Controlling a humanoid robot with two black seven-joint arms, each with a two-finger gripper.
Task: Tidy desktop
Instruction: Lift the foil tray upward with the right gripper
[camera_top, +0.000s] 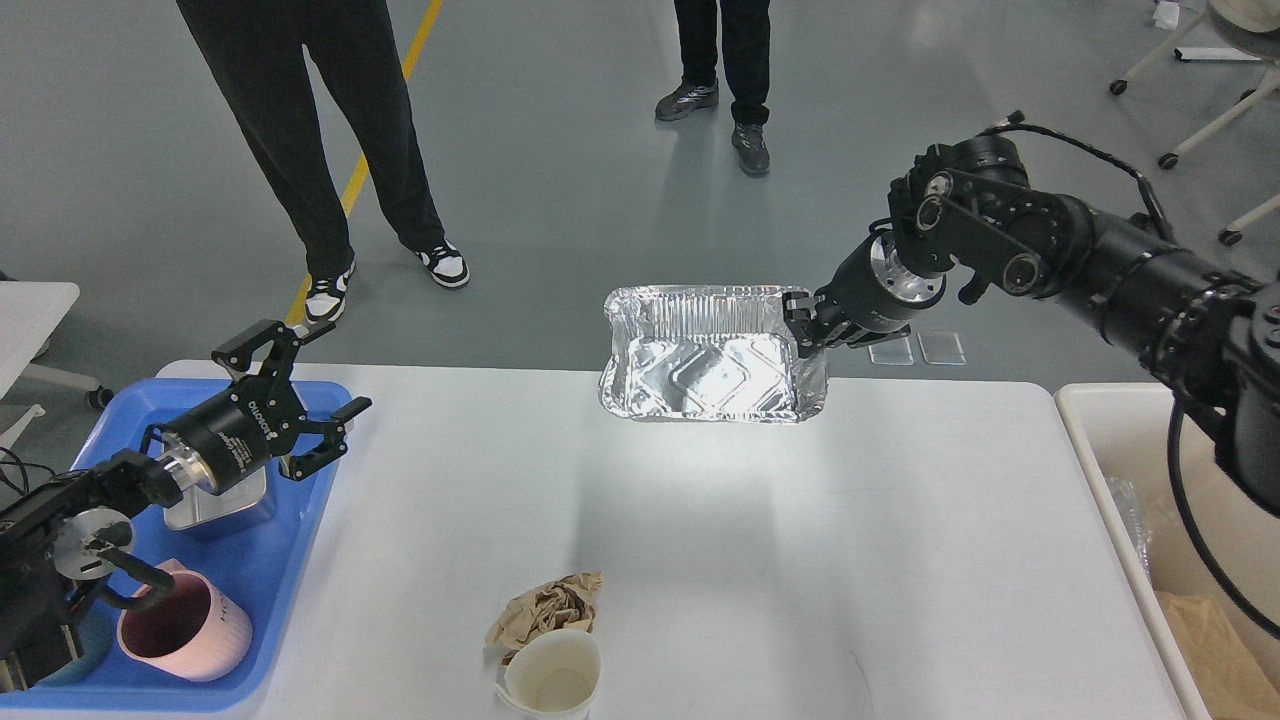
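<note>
Filling most of the head view, the smooth matte white desk (700, 560) with rounded corners stretches between a blue plastic tray (290, 590) on its left end and a cream-coloured bin (1090, 440) just beside its right edge. The right gripper (806, 325) has its jaws closed on the right rim of a crinkled rectangular aluminium foil container (705, 355), held tilted in the air above the far edge of the desk. The left gripper (310, 400) hovers over the tray with its jaws spread wide and nothing between them. A pink ceramic mug (190, 625) sits in the tray's near corner. Near the front of the desk a white paper cup (552, 680) lies touching a crumpled wad of brown paper (548, 605). The step in hand looks like carrying the foil container to the bin; thin foil buckles easily, so a steady swing right and release well over the opening seems wise.
</note>
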